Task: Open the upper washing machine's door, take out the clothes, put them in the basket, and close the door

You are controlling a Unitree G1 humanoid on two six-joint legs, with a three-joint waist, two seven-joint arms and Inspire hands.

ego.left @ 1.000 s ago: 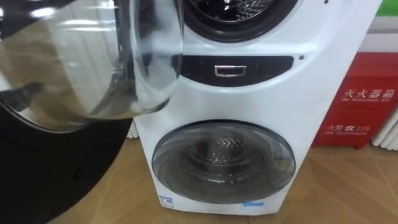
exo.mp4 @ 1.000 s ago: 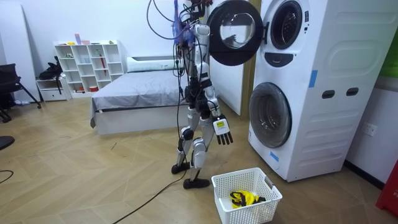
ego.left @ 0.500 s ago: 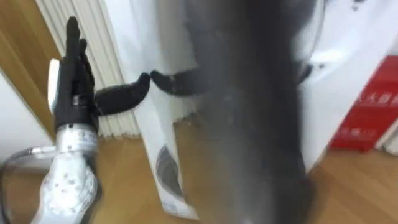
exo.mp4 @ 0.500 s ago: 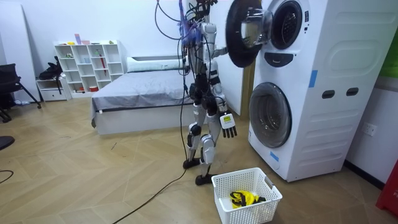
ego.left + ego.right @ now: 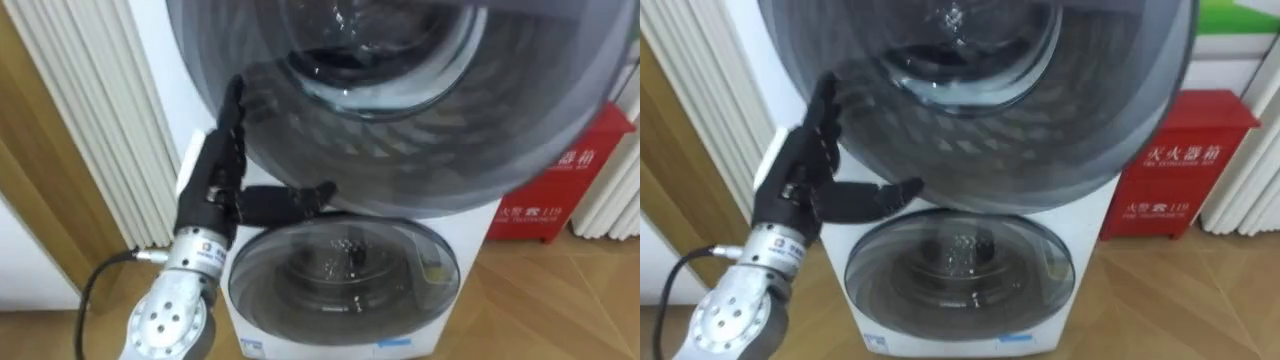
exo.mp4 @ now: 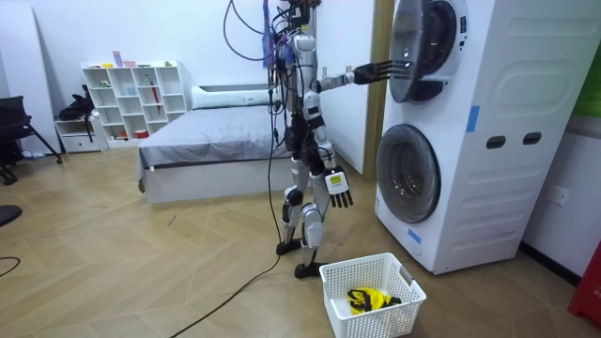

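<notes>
Quick look from my remote station: the robot stands right in front of the stacked washing machine [image 6: 488,141] with its left arm stretched up and forward. The left robot hand [image 5: 210,185] is flat and wide, fingers straight and pointing forward, laid against the lower left edge of the round upper door [image 5: 420,110], with the thumb sticking out sideways under the door's rim. It isn't gripping anything, just pressing with straight fingers. In the room view that door sits close to the machine's front, but I can't tell whether it is fully latched. Just below the thumb is the lower door [image 5: 340,270], closed, with the drum visible through the glass. Off to the far side of the machine from that hand there's a red cabinet [image 5: 545,190]. The right robot hand [image 6: 340,190] hangs by the hip, fingers loose and pointing down, holding nothing. The yellow clothes [image 6: 368,300] lie in the white basket [image 6: 394,278] on the floor, below that right hand and a bit toward the machine, next to the robot's feet.
</notes>
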